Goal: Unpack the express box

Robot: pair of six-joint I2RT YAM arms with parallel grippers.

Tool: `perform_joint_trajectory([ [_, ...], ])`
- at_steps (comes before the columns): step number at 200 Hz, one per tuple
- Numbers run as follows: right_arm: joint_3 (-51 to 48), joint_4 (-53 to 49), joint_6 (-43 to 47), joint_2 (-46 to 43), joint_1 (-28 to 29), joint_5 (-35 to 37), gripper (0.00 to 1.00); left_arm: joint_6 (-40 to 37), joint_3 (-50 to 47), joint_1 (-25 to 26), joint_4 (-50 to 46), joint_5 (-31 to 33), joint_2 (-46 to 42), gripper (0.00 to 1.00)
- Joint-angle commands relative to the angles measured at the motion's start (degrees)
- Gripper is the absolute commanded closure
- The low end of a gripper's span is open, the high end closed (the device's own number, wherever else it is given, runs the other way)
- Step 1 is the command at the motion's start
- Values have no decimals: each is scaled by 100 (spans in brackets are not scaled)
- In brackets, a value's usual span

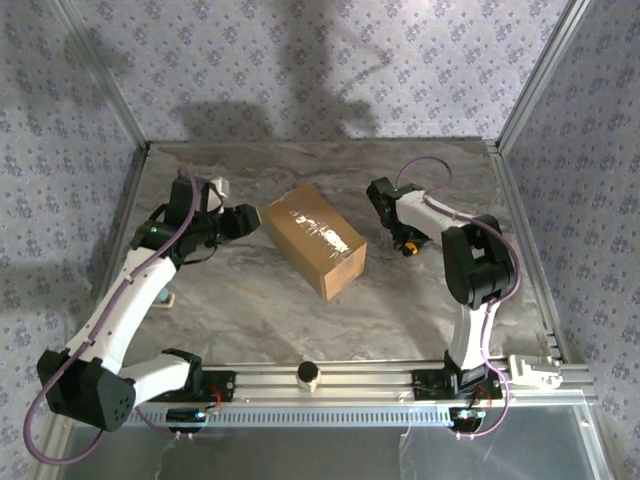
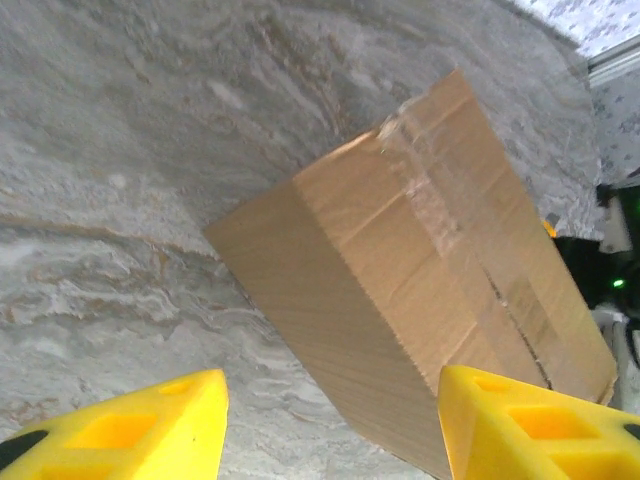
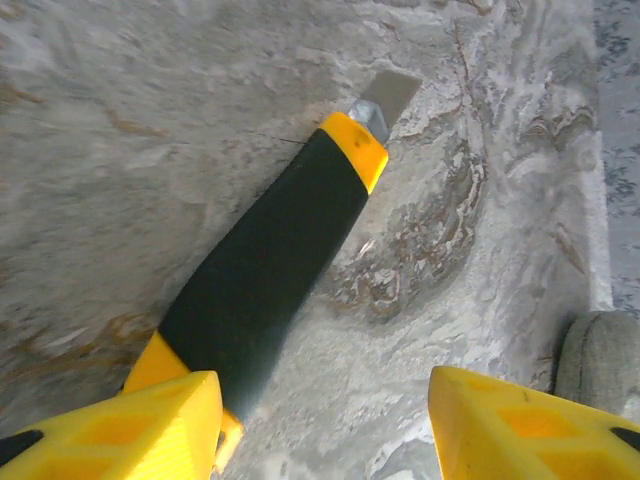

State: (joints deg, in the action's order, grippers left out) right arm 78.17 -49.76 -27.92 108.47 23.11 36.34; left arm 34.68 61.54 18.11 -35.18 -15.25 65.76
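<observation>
- The tan-brown taped cardboard express box is lying mid-worktop, flaps shut, angled on the grey marble-patterned worktop.
- The left pincer is standing open and empty, its yellow fingers pointing at the box's left end.
- The right pincer is hanging open over a black-and-yellow utility knife, which is lying flat on the worktop near its left finger.

Soft, bright light; dark shadows on the back wall, glare on the tape of the express box, wrist views kinda blurry.
</observation>
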Motion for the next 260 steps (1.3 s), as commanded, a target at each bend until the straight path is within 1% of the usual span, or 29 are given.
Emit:
perform_joint_trajectory([
  [1, 156, 177, 284, -719, 53, -849, 42, 271, -242, 29, 403, -351, 50, 41],
  [8, 155, 249, 396, -881, 52, -1171, 41, 333, -319, 59, 498, -386, 51, 41],
  [19, 125, 458, 618, -1123, 61, -1912, 41, 396, -398, 139, 622, -397, 58, 41],
  [37, -22, 797, 692, -1496, 88, -2867, 41, 473, -475, 301, 841, -356, 116, 42],
  [51, -273, 1123, 479, -1815, 58, -3332, 41, 535, -490, 431, 979, -330, 205, 42],
  [67, -694, 1702, 212, -2251, -230, -4403, 41, 580, -438, 508, 1082, -390, 348, 42],
  [77, -929, 2163, -37, -2536, -369, -4994, 38, 585, -440, 544, 1168, -429, 409, 43],
  [83, -1232, 2423, -109, -2688, -409, -5291, 37, 545, -450, 549, 1216, -447, 435, 42],
  [101, -1594, 2890, -328, -3081, -379, -5596, 32, 505, -402, 546, 1269, -367, 587, 41],
  [118, -1835, 3125, -465, -3277, -382, -5893, 31, 545, -233, 560, 1343, -509, 818, 43],
  [132, -1977, 3300, -552, -3354, -352, -6312, 30, 646, -231, 592, 1552, -621, 949, 43],
  [149, -2042, 3410, -519, -3398, -177, -6426, 26, 727, -260, 669, 1750, -617, 1059, 45],
  [166, -2006, 3300, -441, -3344, -24, -6350, 23, 794, -292, 736, 1898, -539, 1103, 45],
  [190, -2015, 3260, -426, -3237, 133, -6287, 23, 770, -219, 742, 1855, -443, 1115, 45],
  [206, -2033, 3294, -372, -3189, 304, -6210, 22, 588, -63, 735, 1592, -282, 1174, 45],
  [235, -1962, 3290, -416, -3039, 671, -6121, 23, 471, 196, 738, 1326, -259, 1404, 46],
  [260, -1759, 3005, -343, -2984, 1051, -5867, 24, 431, 258, 738, 1239, -141, 1488, 46],
])
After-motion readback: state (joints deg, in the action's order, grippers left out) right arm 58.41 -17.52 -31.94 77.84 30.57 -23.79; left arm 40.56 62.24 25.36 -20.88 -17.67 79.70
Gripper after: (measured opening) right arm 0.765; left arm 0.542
